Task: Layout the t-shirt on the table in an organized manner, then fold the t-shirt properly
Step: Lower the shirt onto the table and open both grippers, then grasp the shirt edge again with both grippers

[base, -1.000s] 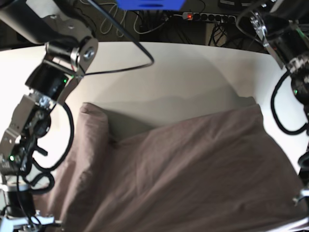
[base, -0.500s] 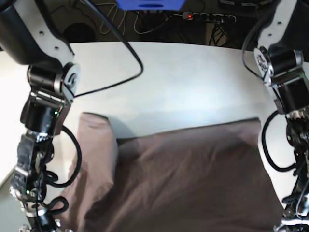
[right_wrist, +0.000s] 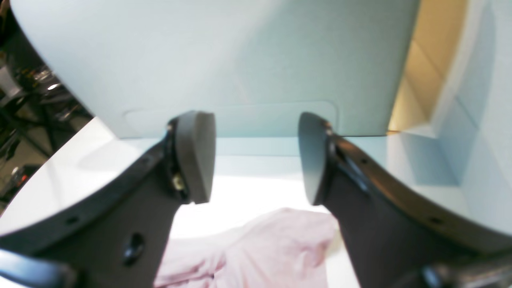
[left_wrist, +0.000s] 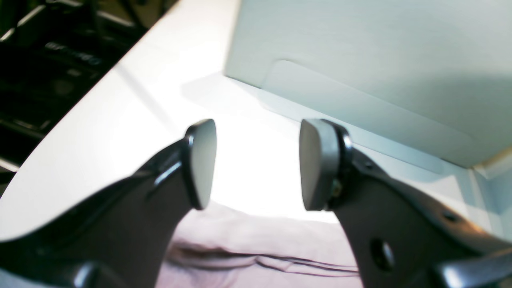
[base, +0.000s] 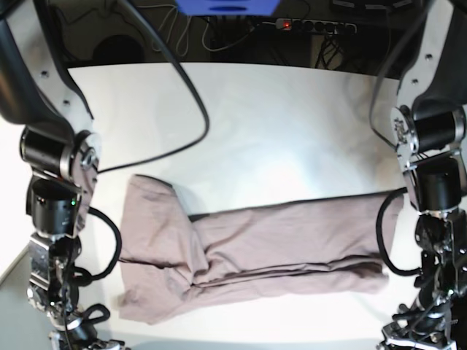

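A dusty pink-mauve, soft cotton t-shirt (base: 248, 255) is lying flat on the large, smooth white tabletop (base: 263, 124), folded into a long horizontal band that is stretching across the near half of the surface, with a wider, rumpled end bunching up on the base view's left side. The left gripper (left_wrist: 256, 164) is hanging well above one end of the fabric with its two black jaws spread apart, nothing sitting between the grey pads (left_wrist: 202, 160), and creased pink cloth is showing on the table below and behind them. The right gripper (right_wrist: 256, 158) is likewise standing with its jaws spread wide and empty, a rounded pink corner of the shirt lying on the table beneath the gap. In the base view both black-and-silver arms are reaching down at the near edge of the table, one at each end of the folded band, neither holding the cloth. A pale grey box (left_wrist: 380, 68) is filling the background of both wrist views.
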### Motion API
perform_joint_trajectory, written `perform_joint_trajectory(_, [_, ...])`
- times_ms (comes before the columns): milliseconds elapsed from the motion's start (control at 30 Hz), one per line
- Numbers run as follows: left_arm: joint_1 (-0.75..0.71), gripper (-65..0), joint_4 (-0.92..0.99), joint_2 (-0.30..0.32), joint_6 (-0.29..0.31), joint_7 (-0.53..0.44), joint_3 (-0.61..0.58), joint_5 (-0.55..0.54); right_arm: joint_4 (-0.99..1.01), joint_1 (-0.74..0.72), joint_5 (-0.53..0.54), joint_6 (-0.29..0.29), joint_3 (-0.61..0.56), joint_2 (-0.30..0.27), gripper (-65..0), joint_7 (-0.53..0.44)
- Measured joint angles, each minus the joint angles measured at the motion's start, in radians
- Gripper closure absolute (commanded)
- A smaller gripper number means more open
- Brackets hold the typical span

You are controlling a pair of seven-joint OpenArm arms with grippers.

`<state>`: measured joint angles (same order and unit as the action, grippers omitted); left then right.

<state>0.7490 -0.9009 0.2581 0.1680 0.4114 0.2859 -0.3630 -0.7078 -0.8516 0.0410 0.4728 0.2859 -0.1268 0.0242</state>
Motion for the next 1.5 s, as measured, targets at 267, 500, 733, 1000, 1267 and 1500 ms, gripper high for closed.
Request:
perform_joint_trajectory(267, [-0.098, -32.1, -0.005, 0.007, -0.007, -0.008, 0.005, 0.001, 0.001, 0.122, 0.002, -0.001, 0.005, -0.031, -35.1, 0.0])
perform_joint_trajectory(500, [-0.323, -32.2, -0.016, 0.006, -0.013, -0.008, 0.134, 0.004, 0.0, 0.272, -0.001, -0.002, 0.005, -0.045, -35.2, 0.001])
perform_joint_trajectory(733, [-0.469, -32.3, -0.01, 0.008, -0.007, -0.007, 0.204, 0.001, -0.001, 0.404, 0.002, -0.002, 0.004, -0.044, -35.4, -0.002])
perform_joint_trajectory(1000, [-0.527, -32.3, 0.0, 0.008, 0.0, -0.013, 0.206, 0.004, -0.289, 0.623, 0.002, -0.003, 0.007, -0.034, -35.5, 0.003])
perform_joint_trajectory(1267, [-0.42, -32.3, 0.178, 0.008, -0.003, -0.02, 0.203, 0.006, -0.426, 0.813, 0.004, -0.002, 0.006, -0.002, -35.5, 0.01])
perform_joint_trajectory(1500, [-0.386, -32.2, 0.209, 0.005, -0.001, -0.069, 0.203, 0.007, -0.428, 0.869, 0.002, -0.003, 0.012, 0.008, -35.5, 0.0])
